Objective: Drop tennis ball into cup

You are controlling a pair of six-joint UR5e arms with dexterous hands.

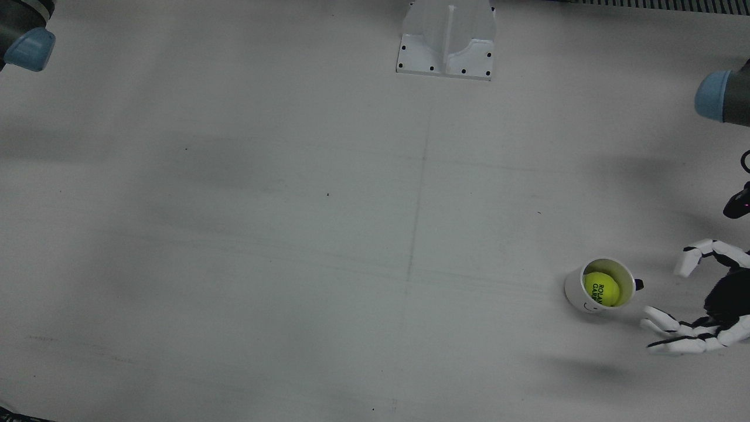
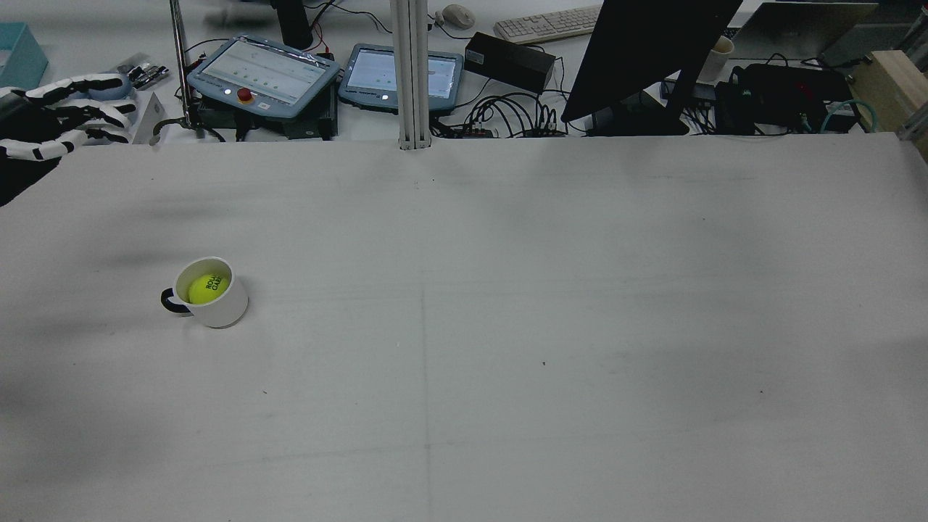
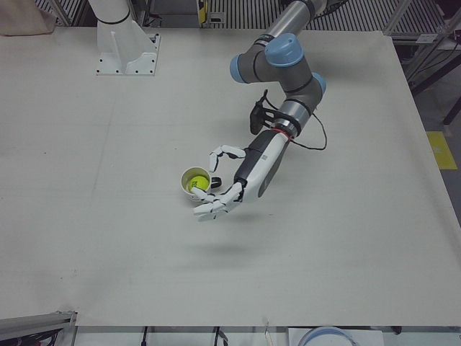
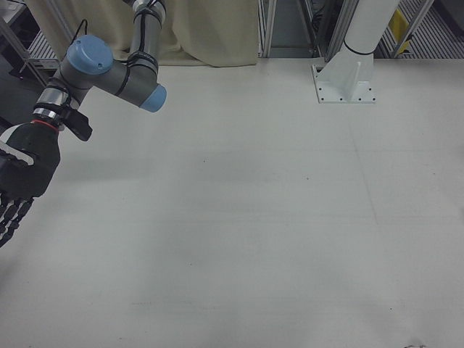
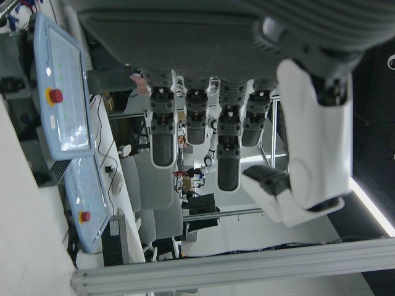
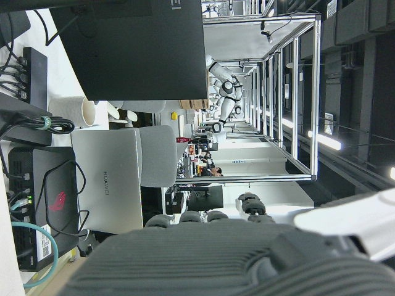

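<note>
A white cup [image 1: 574, 291] with a dark handle stands upright on the table on the robot's left half. The yellow-green tennis ball [image 1: 602, 288] rests inside it, also seen from behind as ball [image 2: 208, 288] in cup [image 2: 223, 310]. My left hand [image 1: 724, 305] hovers beside the cup on its outer side, open, with its fingers spread and nothing in them. In the left-front view this hand [image 3: 243, 175] hangs above the table next to the cup [image 3: 183, 184]. My right hand [image 4: 25, 170] sits at the far edge of its half, fingers hanging loose, holding nothing.
A white pedestal [image 1: 448, 44] is bolted at the table's robot side. Beyond the operators' edge lie two teach pendants [image 2: 264, 72], a black monitor [image 2: 645, 51] and cables. The left arm's elbow [image 3: 281, 58] stands above the table's left half, near the robot's side.
</note>
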